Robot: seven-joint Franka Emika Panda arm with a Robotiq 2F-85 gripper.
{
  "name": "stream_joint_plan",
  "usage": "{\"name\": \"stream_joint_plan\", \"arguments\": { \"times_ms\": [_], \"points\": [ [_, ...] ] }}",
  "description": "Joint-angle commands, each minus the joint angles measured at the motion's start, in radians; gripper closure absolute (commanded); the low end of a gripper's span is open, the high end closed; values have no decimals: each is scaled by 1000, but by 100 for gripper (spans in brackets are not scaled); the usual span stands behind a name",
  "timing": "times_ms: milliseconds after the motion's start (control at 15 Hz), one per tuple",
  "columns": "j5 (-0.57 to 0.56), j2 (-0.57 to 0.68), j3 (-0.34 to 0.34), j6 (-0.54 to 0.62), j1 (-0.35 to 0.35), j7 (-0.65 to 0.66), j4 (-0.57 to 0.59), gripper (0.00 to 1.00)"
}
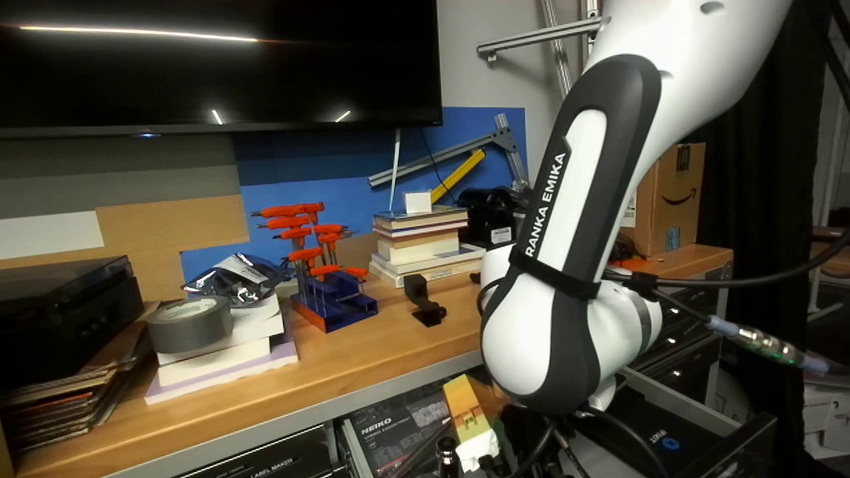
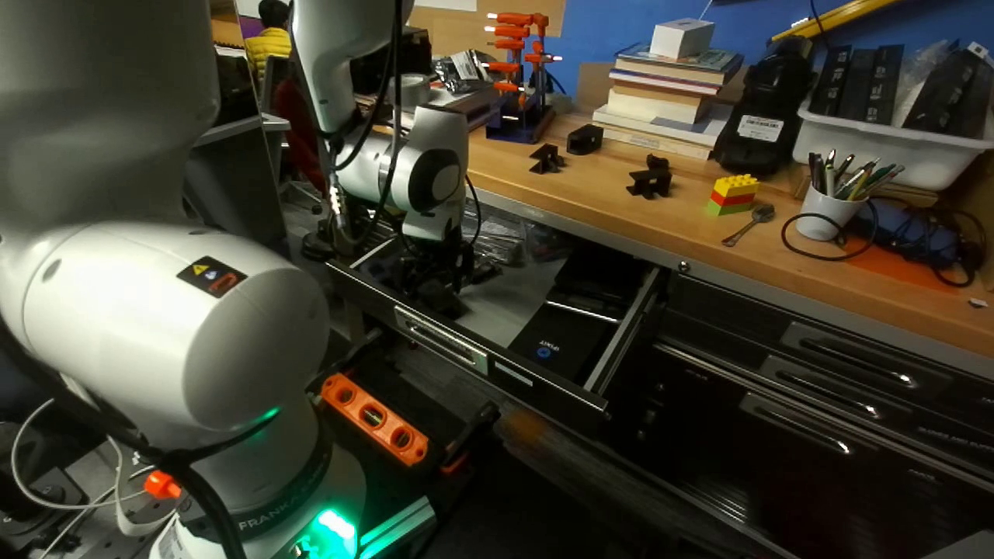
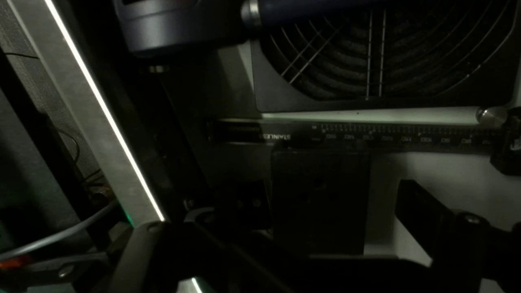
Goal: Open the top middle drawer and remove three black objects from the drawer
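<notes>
Below the front edge of a wooden surface, the top middle drawer stands pulled open, and in both exterior views a white robot arm reaches down into it. The end effector is low inside the drawer, well apart from a flat black case with a blue logo. In the wrist view its fingers are spread, with a dark block between them and a visible gap on one side; whether the other finger touches it is too dark to tell. Just beside the block lies a ruled scale marked STAINLESS. Three small black objects sit on the surface, between its front edge and the books by the back edge: two close together near a tool rack, one near toy bricks.
</notes>
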Motion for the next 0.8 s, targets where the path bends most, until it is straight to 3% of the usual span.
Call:
{"name": "stream_joint_plan", "arguments": {
  "times_ms": [0,133,467,733],
  "points": [
    [-69,12,-52,35,52,-4,-13,25],
    [-143,17,-96,34,96,15,-17,32],
    [-296,18,-170,33,168,24,-11,74],
    [-411,-10,-215,-9,187,-2,1,75]
  ]
}}
